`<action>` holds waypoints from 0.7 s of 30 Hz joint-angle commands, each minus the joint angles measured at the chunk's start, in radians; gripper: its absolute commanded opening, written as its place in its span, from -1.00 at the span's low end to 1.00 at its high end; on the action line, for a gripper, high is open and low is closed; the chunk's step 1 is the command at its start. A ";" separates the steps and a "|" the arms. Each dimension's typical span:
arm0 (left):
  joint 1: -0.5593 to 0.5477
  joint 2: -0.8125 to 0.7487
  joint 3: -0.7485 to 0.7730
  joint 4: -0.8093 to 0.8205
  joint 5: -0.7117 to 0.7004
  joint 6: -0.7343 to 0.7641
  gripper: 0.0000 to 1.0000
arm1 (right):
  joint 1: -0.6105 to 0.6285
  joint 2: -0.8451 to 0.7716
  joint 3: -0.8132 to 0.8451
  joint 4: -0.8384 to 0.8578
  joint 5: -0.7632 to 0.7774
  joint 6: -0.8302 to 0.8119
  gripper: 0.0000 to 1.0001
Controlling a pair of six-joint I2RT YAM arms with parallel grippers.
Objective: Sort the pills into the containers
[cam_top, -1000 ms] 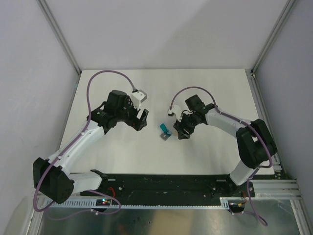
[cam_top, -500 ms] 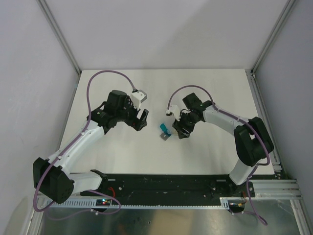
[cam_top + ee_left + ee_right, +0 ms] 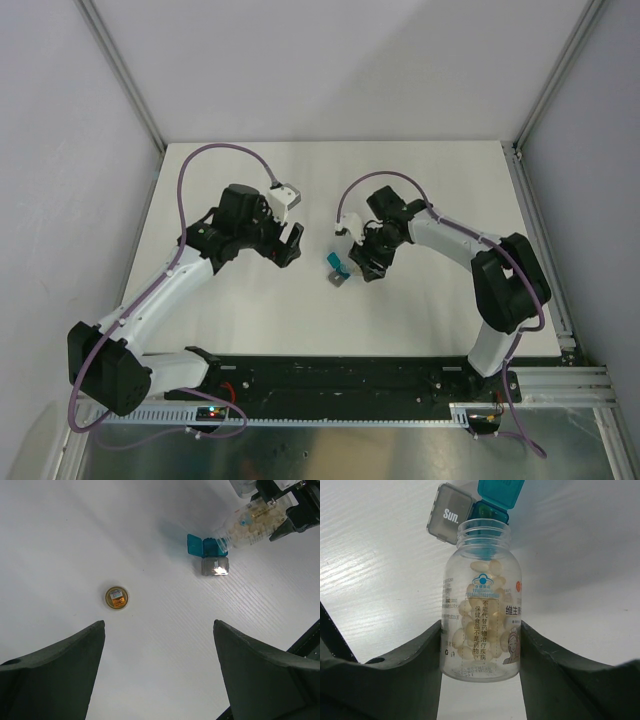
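Note:
My right gripper (image 3: 481, 630) is shut on a clear pill bottle (image 3: 482, 595) full of pale pills. The open mouth of the bottle points at the grey and teal-blue box (image 3: 492, 511), marked "Sun.", whose teal-blue lid stands open. In the top view the box (image 3: 335, 264) sits mid-table just left of my right gripper (image 3: 366, 264). My left gripper (image 3: 159, 630) is open and empty above the table. A round gold-rimmed cap lies flat below it, seen from above, left of the box (image 3: 199, 545) and the bottle (image 3: 252, 522). The cap does not show in the top view.
The white table (image 3: 420, 310) is walled by grey panels at the left, back and right. The black rail with the arm bases (image 3: 340, 375) runs along the near edge. My left gripper (image 3: 292, 243) hovers left of the box.
My right wrist has shifted slightly left and back while the bottle's mouth stays at the box. The left arm has not moved.

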 commanded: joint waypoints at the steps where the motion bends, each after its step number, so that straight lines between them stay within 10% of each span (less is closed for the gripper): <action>1: 0.005 -0.016 0.002 0.005 0.024 0.017 0.84 | 0.010 0.012 0.051 -0.030 0.011 -0.016 -1.00; 21: 0.005 -0.028 -0.007 0.003 0.018 0.019 0.84 | 0.028 0.045 0.116 -0.114 0.034 -0.029 -1.00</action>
